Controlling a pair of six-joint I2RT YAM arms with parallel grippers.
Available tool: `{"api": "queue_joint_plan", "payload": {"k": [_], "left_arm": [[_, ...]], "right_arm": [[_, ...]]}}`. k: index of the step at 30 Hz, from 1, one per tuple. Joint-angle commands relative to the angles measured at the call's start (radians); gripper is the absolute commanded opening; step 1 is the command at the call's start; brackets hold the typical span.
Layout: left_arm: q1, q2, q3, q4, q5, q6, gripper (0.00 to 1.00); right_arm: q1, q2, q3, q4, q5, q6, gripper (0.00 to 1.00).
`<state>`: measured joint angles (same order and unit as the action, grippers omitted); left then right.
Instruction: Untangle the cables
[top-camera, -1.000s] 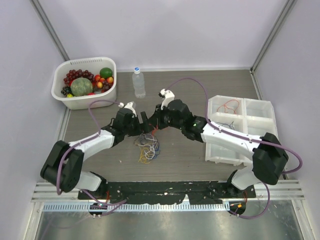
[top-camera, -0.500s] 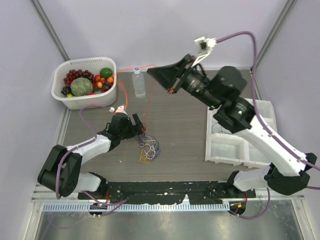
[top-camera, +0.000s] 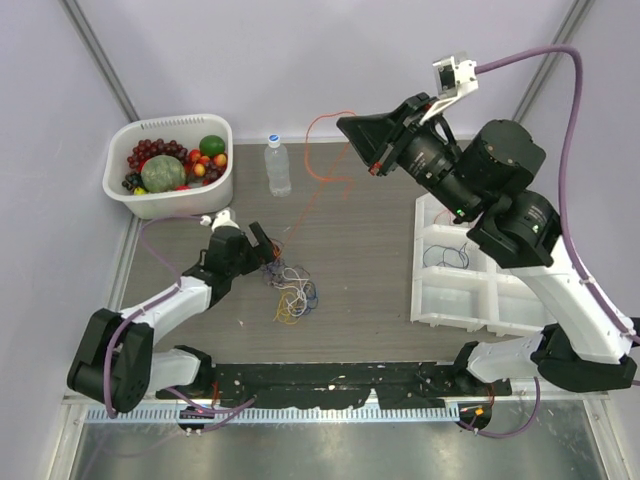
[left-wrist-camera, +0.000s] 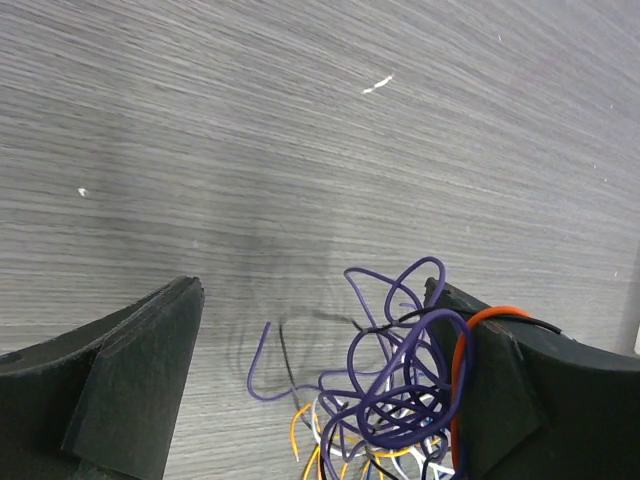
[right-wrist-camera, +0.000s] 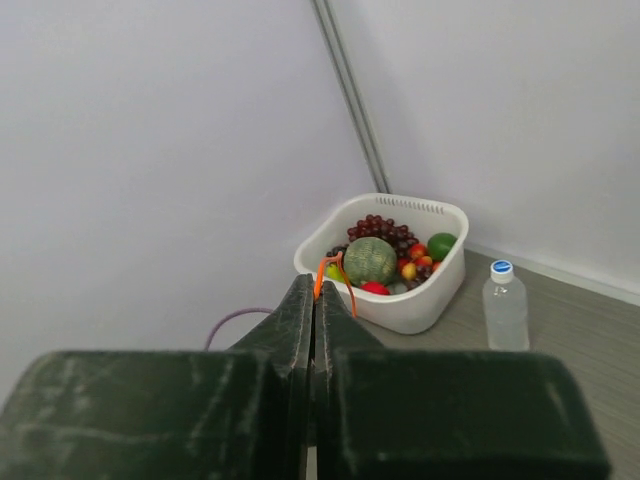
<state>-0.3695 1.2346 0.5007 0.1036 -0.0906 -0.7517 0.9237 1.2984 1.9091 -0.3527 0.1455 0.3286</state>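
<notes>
A loose tangle of hair-thin purple, yellow, white, black and blue cables (top-camera: 293, 293) lies on the grey wood-grain table (top-camera: 370, 250), a little left of and below the middle of the overhead frame. The left gripper (top-camera: 267, 250) sits low at the tangle's upper-left edge with its jaws spread wide. In the left wrist view its two black fingers (left-wrist-camera: 130, 370) fill the lower left and lower right corners with bare table between them, and nothing is clamped. Purple loops of the tangle rest against the inner face of the finger at the right of that view, and a thin orange cable (top-camera: 306, 135) curves over that finger's top edge. The right gripper (top-camera: 343, 123) is high above the table in the upper middle of the overhead frame, with its jaws pressed together on the orange cable. From there one stretch slants down and leftward to the left gripper and the tangle, while the loose tail bows out to the left and curls back to the right. In the right wrist view a short orange loop pokes out at the pinched fingertips. A white plastic basket of mixed fruit (top-camera: 170, 205) stands in the upper left of the overhead frame. A clear plastic water bottle with a blue cap (top-camera: 277, 165) stands upright just to its right, well apart from the tangle. A white compartmented tray (top-camera: 450, 315) occupies the right side, partly hidden by the right arm. A thin dark wire (top-camera: 445, 255) lies in one of its left-hand compartments.
</notes>
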Motion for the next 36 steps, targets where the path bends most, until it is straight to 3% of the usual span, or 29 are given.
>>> {"api": "queue_joint_plan", "payload": {"k": [1, 6, 12, 19, 21, 23, 26, 28, 32, 36], "left_arm": [[0.050, -0.004, -0.017, -0.100, -0.072, 0.002, 0.97], [0.069, -0.139, -0.034, -0.101, -0.040, -0.063, 1.00], [0.072, -0.294, 0.116, -0.293, 0.029, -0.032, 1.00], [0.076, -0.360, 0.197, -0.449, -0.104, 0.060, 1.00], [0.076, -0.376, 0.197, -0.392, 0.019, 0.098, 0.99], [0.076, -0.377, 0.181, -0.278, 0.267, 0.109, 1.00], [0.061, -0.322, 0.154, -0.110, 0.570, 0.051, 0.95], [0.014, -0.259, 0.148, -0.030, 0.604, 0.026, 0.94], [-0.087, -0.075, 0.185, -0.006, 0.522, 0.003, 0.92], [-0.097, 0.159, 0.213, -0.060, 0.395, -0.038, 0.88]], "right_arm": [[0.003, -0.097, 0.175, 0.101, 0.075, -0.079, 0.01], [0.006, -0.083, 0.205, 0.049, 0.071, -0.095, 0.01], [0.004, -0.113, -0.042, 0.041, 0.178, -0.106, 0.01], [0.004, -0.134, -0.085, -0.046, 0.390, -0.174, 0.01], [0.004, -0.133, -0.058, -0.069, 0.379, -0.180, 0.01], [0.004, -0.125, -0.038, -0.091, 0.355, -0.174, 0.01], [0.004, -0.123, -0.045, -0.095, 0.322, -0.148, 0.01], [0.004, -0.123, -0.048, -0.091, 0.304, -0.132, 0.01], [0.004, -0.120, -0.022, -0.066, 0.218, -0.089, 0.01], [0.006, -0.100, 0.098, -0.062, 0.131, -0.056, 0.01]]}}
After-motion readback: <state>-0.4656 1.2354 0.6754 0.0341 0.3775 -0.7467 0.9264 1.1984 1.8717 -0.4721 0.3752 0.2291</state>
